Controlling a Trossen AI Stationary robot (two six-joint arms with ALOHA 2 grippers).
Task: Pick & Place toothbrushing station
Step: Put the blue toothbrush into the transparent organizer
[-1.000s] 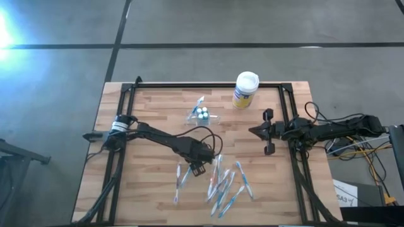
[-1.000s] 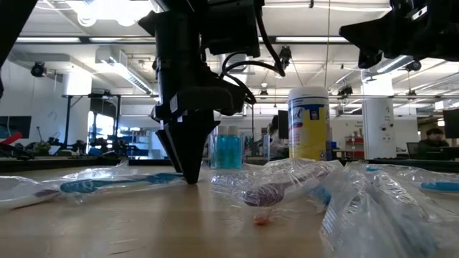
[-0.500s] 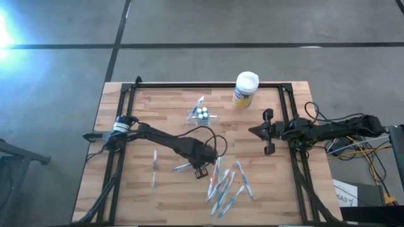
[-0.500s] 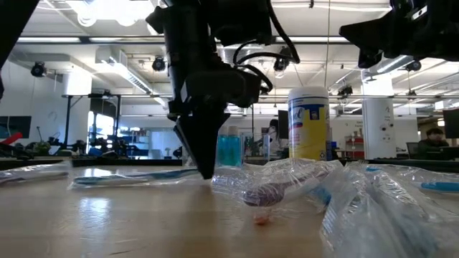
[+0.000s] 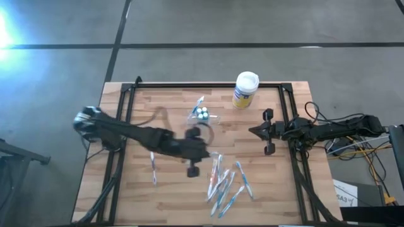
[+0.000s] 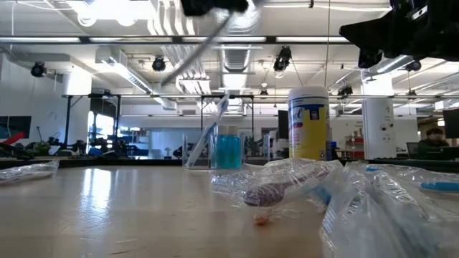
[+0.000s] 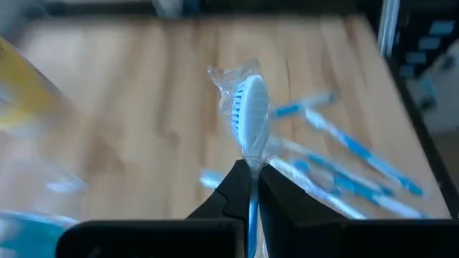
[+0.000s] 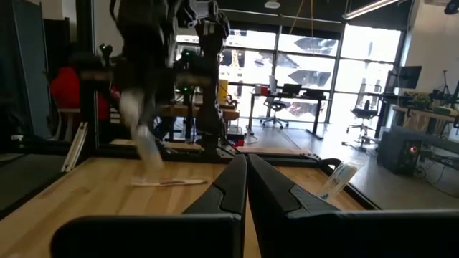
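A wrapped toothbrush (image 7: 251, 115) is seen clamped in the closed left end effector (image 7: 252, 188) in the left wrist view; the right end effector (image 8: 246, 175) is closed, empty.

You have a table (image 5: 139, 189) of pale wood planks with a smooth, faintly glossy top that mirrors the ceiling lights in the low view, framed by matt black metal rails (image 5: 208, 86). The wrapped toothbrushes (image 6: 287, 188) lie in thin, crinkled, shiny clear plastic film, and the toothbrushing station (image 6: 228, 150) is see-through plastic. Your canister (image 5: 245, 90) has a glossy printed label under a smooth white plastic lid.
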